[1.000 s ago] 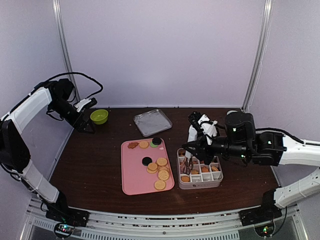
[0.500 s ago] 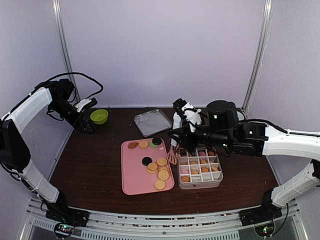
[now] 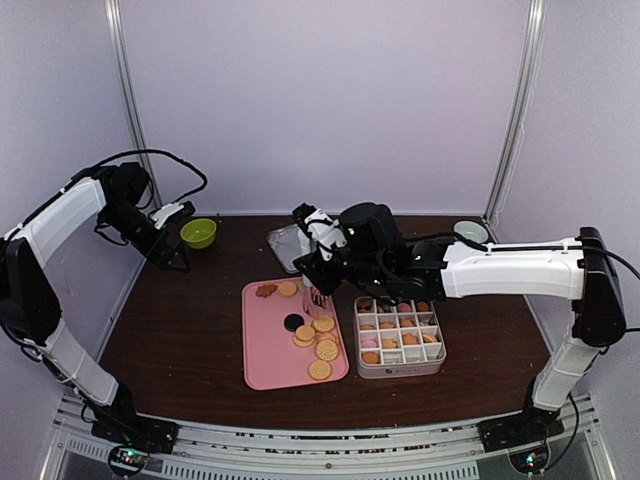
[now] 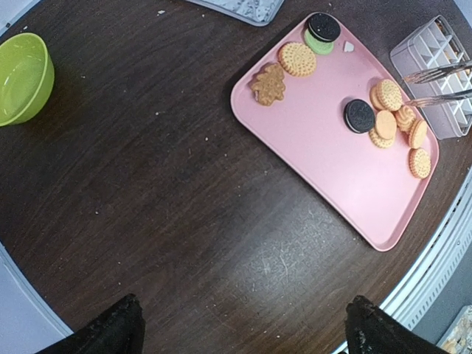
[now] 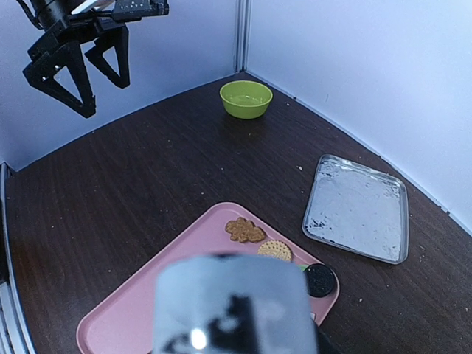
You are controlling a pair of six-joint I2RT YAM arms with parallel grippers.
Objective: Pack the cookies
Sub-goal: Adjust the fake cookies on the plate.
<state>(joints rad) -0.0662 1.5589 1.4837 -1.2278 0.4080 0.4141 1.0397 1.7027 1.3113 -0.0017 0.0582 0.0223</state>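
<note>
– Most cookies [image 3: 320, 343] lie where?
– Right edge of the pink tray [image 3: 267, 352], mid-frame; open tray left of them. My right claw [image 3: 320, 280] pinches tongs [image 3: 318, 298] beside them; left claw [image 3: 168, 238] spread, upper left.

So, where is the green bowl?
In the top view the green bowl stands far left on the table, left of the metal tray, beyond the pink tray.

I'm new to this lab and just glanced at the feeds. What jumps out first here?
The pink tray mid-table, scattered with golden and black cookies, draws the eye. The right gripper reaches over it holding metal tongs, beside a divided box partly filled with cookies. A lime-green bowl sits far left.
</note>
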